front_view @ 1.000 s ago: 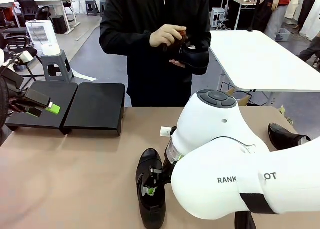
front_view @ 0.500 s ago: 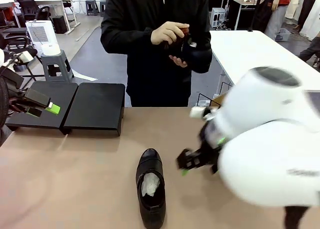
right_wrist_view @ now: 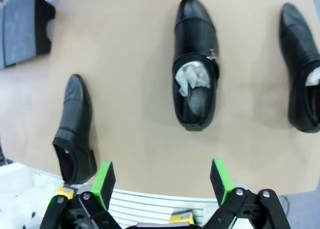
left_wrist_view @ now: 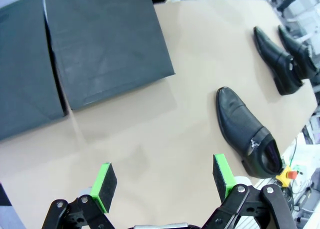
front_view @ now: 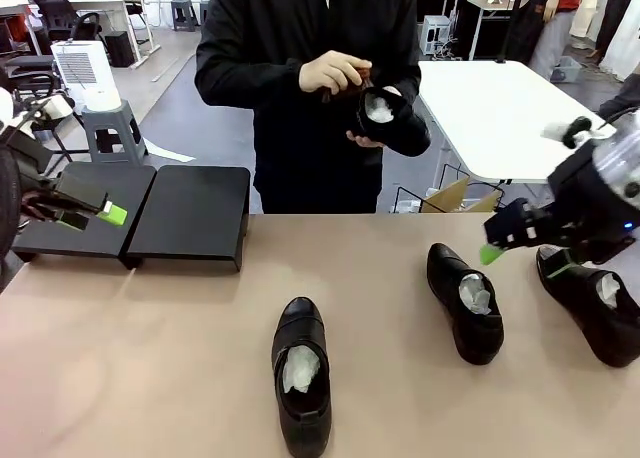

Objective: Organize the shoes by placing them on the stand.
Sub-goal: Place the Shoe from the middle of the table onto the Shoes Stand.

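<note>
A: Looking along the right gripper (right_wrist_view: 161, 181) first: how do its fingers stand?

B: Wide apart, with nothing between the green pads (right_wrist_view: 103, 184). Just ahead of the gap lies the paper-stuffed shoe (right_wrist_view: 194, 64), flat on the tabletop (right_wrist_view: 130, 94), heel toward the fingers and toe away. Its long axis runs the way the fingers point, so the pads would straddle its width, not its length.

A: And to either side of those fingers?

B: Out past one pad is the outer shoe (right_wrist_view: 302, 69), on much the same heading. Out past the other, closer to the table edge, is the near shoe (right_wrist_view: 75, 126). The stand (right_wrist_view: 20, 29) is beyond that one, well apart from these fingers.

A: The left gripper (left_wrist_view: 164, 181)?

B: Spread open and empty too. The stand lies close ahead of its fingers. The near shoe lies ahead and off toward one pad, slanting across the fingers' line, heel nearer. A fourth shoe (front_view: 392, 123) is held up by a person's hand (front_view: 335, 73) beyond the far edge, well apart from both grippers.

A: So which arm goes?

B: No shoe is on the stand yet. I'd judge the right arm best placed for the paper-stuffed shoe: it is nearest and already lined up. The carry to the stand is long, though. The left arm sits nearer the stand and the near shoe, but would need to turn its wrist to match that slant.
</note>
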Robot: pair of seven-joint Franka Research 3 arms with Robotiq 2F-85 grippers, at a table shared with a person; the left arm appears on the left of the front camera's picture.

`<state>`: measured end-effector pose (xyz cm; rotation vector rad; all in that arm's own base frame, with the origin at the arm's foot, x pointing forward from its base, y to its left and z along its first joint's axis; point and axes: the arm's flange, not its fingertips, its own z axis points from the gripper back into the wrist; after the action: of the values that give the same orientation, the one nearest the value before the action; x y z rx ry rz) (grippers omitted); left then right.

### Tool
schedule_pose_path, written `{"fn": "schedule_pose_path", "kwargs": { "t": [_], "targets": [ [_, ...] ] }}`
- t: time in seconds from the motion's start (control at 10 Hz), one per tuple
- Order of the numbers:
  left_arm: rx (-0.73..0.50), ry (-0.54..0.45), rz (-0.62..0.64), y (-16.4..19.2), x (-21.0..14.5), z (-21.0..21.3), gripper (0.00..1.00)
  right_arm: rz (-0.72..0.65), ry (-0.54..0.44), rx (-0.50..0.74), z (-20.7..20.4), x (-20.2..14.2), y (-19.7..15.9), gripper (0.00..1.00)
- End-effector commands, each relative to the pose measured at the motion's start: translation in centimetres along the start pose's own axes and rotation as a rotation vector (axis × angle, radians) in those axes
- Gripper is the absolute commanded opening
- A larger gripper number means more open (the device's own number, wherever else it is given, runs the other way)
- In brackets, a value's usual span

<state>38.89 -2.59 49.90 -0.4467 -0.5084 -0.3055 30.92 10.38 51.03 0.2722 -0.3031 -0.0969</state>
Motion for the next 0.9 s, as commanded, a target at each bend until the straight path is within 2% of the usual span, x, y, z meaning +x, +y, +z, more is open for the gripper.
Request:
{"fn": "schedule_pose_path", "kwargs": {
  "t": [0.0, 0.1, 0.2, 0.3, 0.5, 0.6, 0.8],
  "targets": [
    [0.068, 0.08, 0.066, -5.6, -2.7, 0.9, 1.0, 0.039, 0.012, -0.004, -0.7, -0.5, 1.3, 1.0],
    [0.142, 0.122, 0.063, -7.7, -3.6, -0.6, 1.0, 0.039, 0.012, -0.004, -0.7, -0.5, 1.3, 1.0],
    [0.318, 0.174, 0.142, -6.9, -3.6, -0.9, 1.0, 0.039, 0.012, -0.004, -0.7, -0.5, 1.3, 1.0],
    [0.088, 0.051, 0.036, -5.6, -1.3, -0.1, 1.0, 0.039, 0.012, -0.004, -0.7, -0.5, 1.3, 1.0],
    [0.088, 0.051, 0.036, -5.6, -1.3, -0.1, 1.0, 0.039, 0.012, -0.004, -0.7, -0.5, 1.3, 1.0],
    [0.173, 0.083, 0.07, -7.0, -1.3, -0.6, 1.0, 0.039, 0.012, -0.004, -0.7, -0.5, 1.3, 1.0],
    [0.099, 0.075, 0.156, -16.7, -4.4, -4.2, 1.0, 0.039, 0.012, -0.004, -0.7, -0.5, 1.3, 1.0]
  ]
}}
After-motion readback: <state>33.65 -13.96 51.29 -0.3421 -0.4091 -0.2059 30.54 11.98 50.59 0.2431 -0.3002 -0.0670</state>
